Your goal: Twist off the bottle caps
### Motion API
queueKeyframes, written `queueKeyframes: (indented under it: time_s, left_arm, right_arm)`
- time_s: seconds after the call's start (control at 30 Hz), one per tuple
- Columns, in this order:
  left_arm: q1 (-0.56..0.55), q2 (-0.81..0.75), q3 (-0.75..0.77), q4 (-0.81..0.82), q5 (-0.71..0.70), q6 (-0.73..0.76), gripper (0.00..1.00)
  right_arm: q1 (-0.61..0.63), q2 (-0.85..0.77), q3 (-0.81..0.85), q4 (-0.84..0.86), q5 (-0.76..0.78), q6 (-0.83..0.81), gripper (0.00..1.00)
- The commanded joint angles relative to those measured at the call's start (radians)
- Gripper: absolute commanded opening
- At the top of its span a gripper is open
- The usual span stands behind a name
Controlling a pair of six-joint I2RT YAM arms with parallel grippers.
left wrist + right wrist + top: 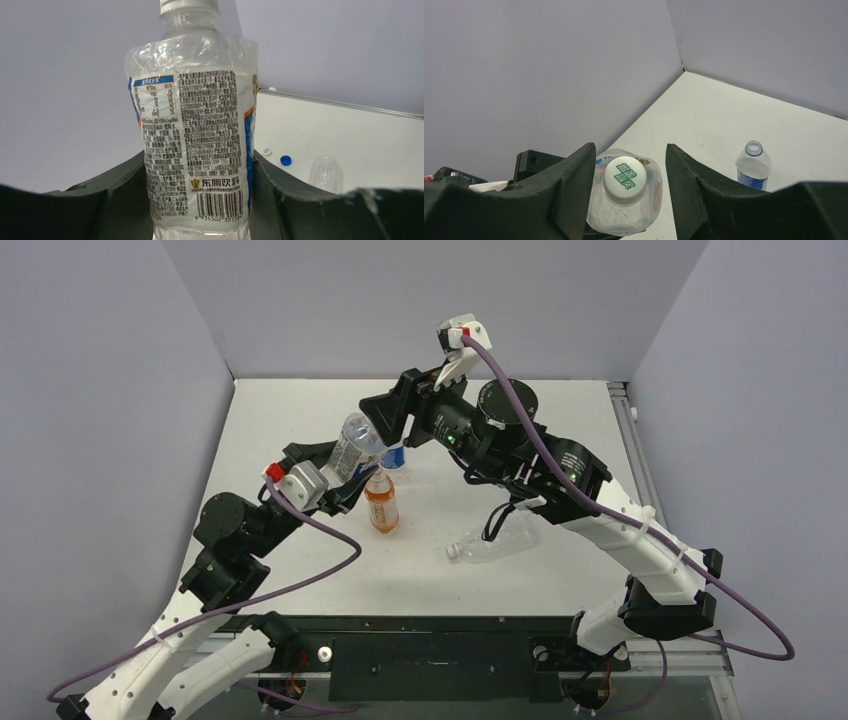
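- Closest to the left wrist lens, dark fingers [125,190] of left gripper [199,165], pinched on both sides of short clear plastic bottle [195,125] with a blue-and-white label, lower body pressed between them.
- Held clear of white table [420,580] at mid-table between the two arms, tilted, neck toward the far right in the top view.
- Label side toward that lens: dense dark print, barcode at the foot, crinkled film, clear shoulder above.
- On the neck, white round screw cap [625,175] with green print, seen end-on from the right wrist.
- Part open, right gripper [630,150], one dark finger on each side of that cap, a gap on both sides, cap untouched.
- From above, right wrist and gripper over the bottle's neck, cap hidden there.
- Upright on the table just in front of the held one, slim orange-coloured bottle [382,505].
- Upright beyond, clear bottle with a blue wrapper [754,167], mouth open; from above mostly covered by the held bottle and right gripper.
- On its side, plain unlabelled clear bottle [492,543], partly under the right forearm [600,520], neck pointing left.
- Loose on the table, near each other, small blue round cap [285,160] and small pale cap [266,151].
- Trailing from both wrists, purple cables [330,565]; pale grey walls [100,390] around.
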Motion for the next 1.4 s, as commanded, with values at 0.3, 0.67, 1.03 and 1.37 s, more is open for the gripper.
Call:
queueKeyframes:
  time_s: [0.3,0.67,1.03,1.37]
  left_arm:
    - [-0.008,-0.006,0.058,0.067,0.007,-0.034,0.44]
    - [-0.007,0.002,0.060,0.063,-0.003,-0.133,0.44]
    - [-0.002,0.025,0.150,0.044,0.171,-0.494,0.47]
    - [0.008,0.044,0.198,0.046,0.413,-0.648,0.40]
  right_arm:
    - [-0.002,0.054,0.062,0.023,0.007,0.017,0.46]
    - [-0.002,0.029,0.052,0.059,-0.020,0.005,0.00]
    - [-0.059,-0.026,0.031,0.198,-0.710,-0.062,0.00]
    - [-0.089,-0.058,0.001,0.303,-1.156,0.028,0.00]
